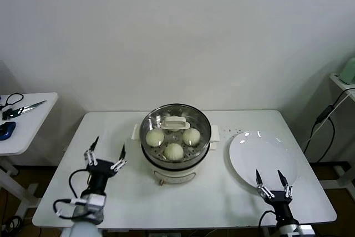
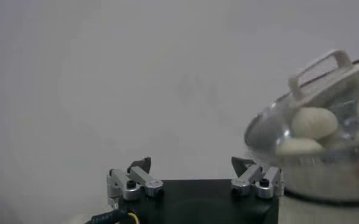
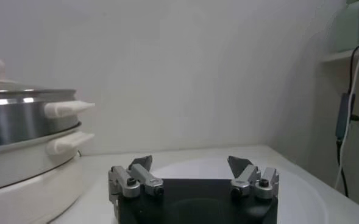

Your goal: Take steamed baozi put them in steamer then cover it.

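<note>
Jaws on both arms stand spread wide with nothing between them. The left gripper [image 1: 105,156] hovers high over the near left of the counter [image 1: 133,203], the steamer [image 1: 175,144] just beyond and to its right side; the right gripper [image 1: 272,183] hangs over the near edge of a bare white plate [image 1: 260,156], with the steamer farther off on its left.

Judging from how things lie, the work looks finished: the cover [image 1: 176,129] sits on the pot and three steamed baozi [image 1: 173,151] show through it; a fourth may hide under the handle, which I cannot tell. What remains is a clean retreat, so the jaws should draw straight back and up, kept clear of the cover's handle [image 2: 320,73] and the side handles [image 3: 69,108], since a nudge could slide the glass off its seat.

Beyond the jaws, the pot wall is shiny steel on a smooth cream base. The cover is clear glass, domed, metal-rimmed, with a white rectangular loop on top. The buns are round, matt, pale dough.
</note>
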